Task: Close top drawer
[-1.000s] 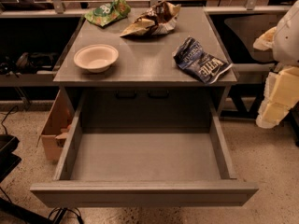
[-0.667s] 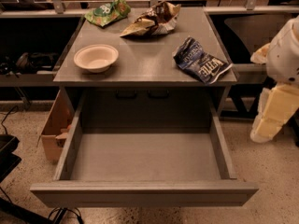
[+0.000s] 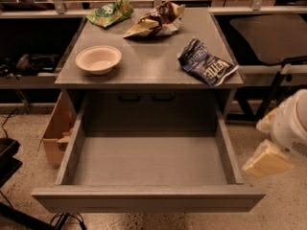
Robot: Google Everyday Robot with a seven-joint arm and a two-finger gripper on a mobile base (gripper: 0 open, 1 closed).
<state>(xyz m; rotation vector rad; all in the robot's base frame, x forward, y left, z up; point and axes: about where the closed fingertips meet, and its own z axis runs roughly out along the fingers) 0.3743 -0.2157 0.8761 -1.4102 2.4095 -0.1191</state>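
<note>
While the arm sinks at the right, cardboard box: sits on the floor against the cabinet's left side and plays no part.
Cabinet top: carries a pale bowl, a green bag, a brown wrapper and a blue chip bag; none of them has stirred.
Top drawer: pulled fully out toward me, inside bare, front panel nearest; it stands just as it did a second ago, so none of the closing is done.
Gripper: far right, off the drawer's right front corner and apart from it. A second ago it hung up beside the cabinet top; now it is down at drawer height. It is still partly spread; whether it is closing, I cannot tell.
Meaning: by my reading the arm is lining up for the push and must yet come round in front of the panel.
</note>
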